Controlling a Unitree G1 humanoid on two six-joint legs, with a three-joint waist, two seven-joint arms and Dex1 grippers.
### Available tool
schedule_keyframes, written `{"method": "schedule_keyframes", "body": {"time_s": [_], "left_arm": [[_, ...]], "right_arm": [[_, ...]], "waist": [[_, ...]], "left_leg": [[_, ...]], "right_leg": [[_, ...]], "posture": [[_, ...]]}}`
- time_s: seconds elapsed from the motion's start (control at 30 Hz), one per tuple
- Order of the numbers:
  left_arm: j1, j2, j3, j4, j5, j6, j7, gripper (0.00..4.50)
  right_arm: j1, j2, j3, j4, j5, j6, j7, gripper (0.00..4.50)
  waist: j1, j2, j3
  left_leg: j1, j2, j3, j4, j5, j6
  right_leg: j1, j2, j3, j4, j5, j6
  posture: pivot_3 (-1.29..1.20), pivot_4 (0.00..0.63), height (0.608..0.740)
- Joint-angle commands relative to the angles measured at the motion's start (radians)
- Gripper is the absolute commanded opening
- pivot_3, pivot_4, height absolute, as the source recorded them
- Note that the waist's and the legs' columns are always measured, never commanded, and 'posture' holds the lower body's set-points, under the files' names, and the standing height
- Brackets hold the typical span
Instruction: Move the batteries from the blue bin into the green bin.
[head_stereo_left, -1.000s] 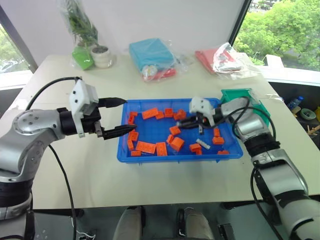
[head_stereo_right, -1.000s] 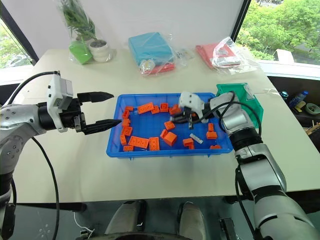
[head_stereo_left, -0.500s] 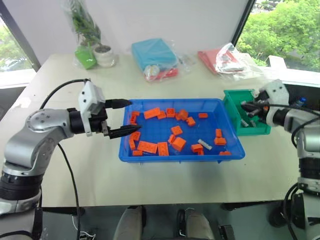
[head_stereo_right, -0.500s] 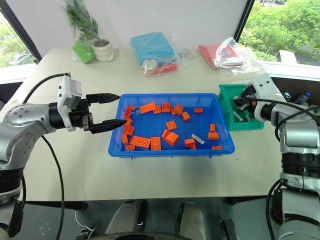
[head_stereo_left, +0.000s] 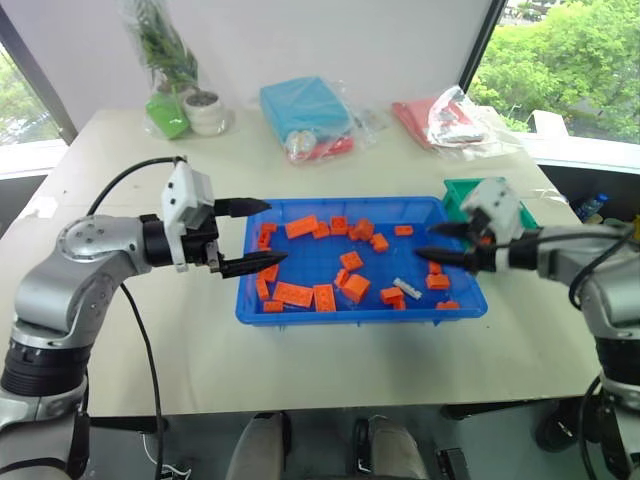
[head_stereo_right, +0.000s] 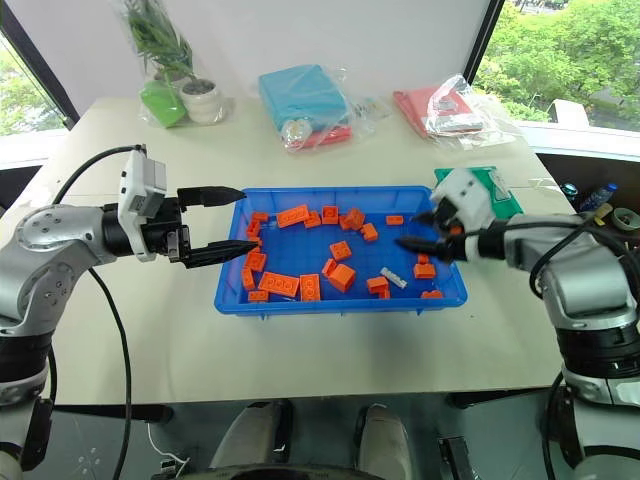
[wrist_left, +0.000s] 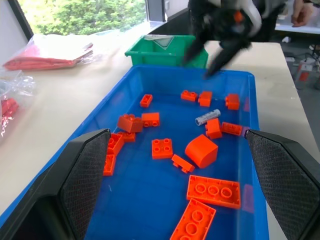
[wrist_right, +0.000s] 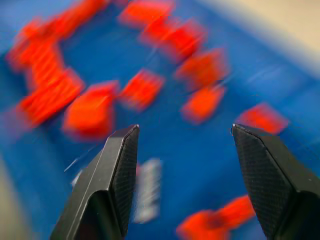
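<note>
The blue bin (head_stereo_left: 330, 312) sits mid-table with many orange bricks and one of the batteries (head_stereo_left: 407, 289), a small silvery cylinder, near its right end. The same battery (wrist_left: 207, 116) lies among the bricks in the left wrist view. My right gripper (head_stereo_left: 428, 240) hovers open over the bin's right end, just behind the battery, with nothing between its fingers. Behind it stands the green bin (head_stereo_right: 500, 184), partly hidden by the gripper's white body. My left gripper (head_stereo_left: 273, 232) is open and empty, level over the blue bin's left rim.
Along the table's far edge stand a potted plant (head_stereo_left: 205, 108), a lime-green bag (head_stereo_left: 165, 115), a light-blue wrapped packet (head_stereo_left: 300, 105) and a red packet in clear plastic (head_stereo_left: 445, 118). Bare tabletop (head_stereo_left: 330, 370) lies in front of the blue bin.
My right gripper left the blue bin shut, swung to the green bin and opened there. It has now come back over the blue bin's right end, open. The left gripper stayed put.
</note>
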Motion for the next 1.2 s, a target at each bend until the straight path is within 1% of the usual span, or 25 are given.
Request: {"method": "schedule_keyframes", "body": {"time_s": [0.03,0.17,0.37,0.5,0.67,0.73,0.77,0.8,0.9,0.97,1.07,1.13,1.2], "left_arm": [[0.001,0.009,0.019,-0.041,-0.010,-0.001,0.009,4.50],[0.007,0.010,0.028,-0.057,-0.020,0.008,0.020,4.50],[0.021,0.008,0.034,-0.081,-0.025,0.014,0.034,4.50],[0.023,0.008,0.041,-0.089,-0.027,0.019,0.045,4.50],[0.024,0.018,0.049,-0.085,-0.031,0.018,0.044,4.50],[0.023,0.019,0.049,-0.081,-0.031,0.017,0.044,4.50],[0.022,0.019,0.048,-0.080,-0.030,0.016,0.044,4.50],[0.022,0.019,0.047,-0.080,-0.031,0.016,0.046,4.50],[0.015,0.016,0.042,-0.077,-0.031,0.016,0.046,4.50],[0.012,0.014,0.037,-0.072,-0.029,0.013,0.043,4.50],[0.015,0.011,0.033,-0.068,-0.028,0.009,0.039,4.50],[0.019,0.009,0.033,-0.066,-0.029,0.008,0.037,4.50],[0.021,0.004,0.029,-0.061,-0.026,0.004,0.036,4.50]], "right_arm": [[-0.030,-0.069,0.101,0.017,-0.070,-0.081,0.071,3.00],[-0.112,-0.082,0.222,0.140,-0.147,-0.168,0.151,3.00],[-0.224,-0.031,0.345,0.325,-0.254,-0.299,0.236,3.00],[-0.265,0.022,0.389,0.421,-0.309,-0.358,0.256,3.00],[-0.261,0.042,0.393,0.410,-0.320,-0.360,0.300,3.00],[-0.253,0.057,0.379,0.412,-0.325,-0.366,0.281,2.48],[-0.250,0.063,0.372,0.412,-0.325,-0.365,0.274,2.12],[-0.246,0.065,0.365,0.406,-0.324,-0.362,0.269,1.69],[-0.229,0.062,0.329,0.347,-0.298,-0.314,0.257,0.03],[-0.224,0.064,0.258,0.286,-0.251,-0.258,0.230,0.01],[-0.271,0.077,0.107,0.268,-0.188,-0.149,0.129,0.01],[-0.307,0.071,0.028,0.301,-0.187,-0.127,0.045,0.01],[-0.349,0.049,-0.047,0.377,-0.203,-0.119,-0.048,0.01]], "waist": [[0.000,0.000,0.000],[-0.001,0.000,0.000],[-0.001,0.000,0.000],[-0.001,0.000,0.000],[0.000,0.000,0.000],[-0.001,0.000,0.000],[-0.001,0.000,0.000],[-0.002,0.000,0.000],[0.001,0.000,0.000],[0.001,0.000,0.000],[-0.001,0.000,0.000],[0.000,0.001,0.000],[0.001,0.001,0.000]], "left_leg": [[0.000,0.000,0.000,0.000,0.000,0.000],[0.000,0.000,0.001,-0.001,0.000,0.000],[-0.001,-0.001,0.001,-0.001,0.002,0.003],[-0.001,-0.001,0.001,-0.001,0.002,0.003],[-0.001,-0.001,0.001,-0.001,0.002,0.003],[-0.001,-0.001,0.001,0.000,0.002,0.003],[-0.001,-0.001,0.001,0.000,0.002,0.003],[-0.001,-0.001,0.001,0.000,0.002,0.003],[-0.001,-0.001,0.001,0.000,0.002,0.003],[-0.001,-0.001,0.001,0.000,0.002,0.003],[-0.002,-0.001,0.001,0.000,0.002,0.003],[-0.002,-0.001,0.001,0.000,0.002,0.003],[-0.002,-0.002,0.001,0.000,0.002,0.003]], "right_leg": [[0.000,0.000,0.000,-0.001,0.000,0.000],[0.000,0.001,-0.001,-0.004,0.000,0.000],[0.001,0.001,-0.001,-0.003,0.004,0.003],[0.000,0.001,-0.001,-0.004,0.004,0.003],[0.001,0.001,-0.001,-0.003,0.005,0.003],[0.001,0.001,-0.001,-0.003,0.005,0.003],[0.001,0.001,-0.001,-0.003,0.005,0.003],[0.002,0.001,-0.001,-0.003,0.005,0.003],[0.001,0.001,-0.001,-0.003,0.005,0.003],[0.001,0.001,-0.001,-0.003,0.005,0.003],[0.002,0.001,-0.001,-0.002,0.007,0.000],[0.002,0.001,-0.001,-0.002,0.007,0.000],[0.001,0.001,-0.001,-0.002,0.007,0.000]], "posture": [[0.00,0.150,0.681],[0.00,0.150,0.681],[0.00,0.150,0.681],[0.00,0.150,0.681],[0.00,0.150,0.681],[0.00,0.150,0.681],[0.00,0.150,0.681],[0.00,0.150,0.681],[0.00,0.150,0.681],[0.00,0.150,0.681],[0.00,0.150,0.681],[0.00,0.150,0.681],[0.00,0.150,0.681]]}}
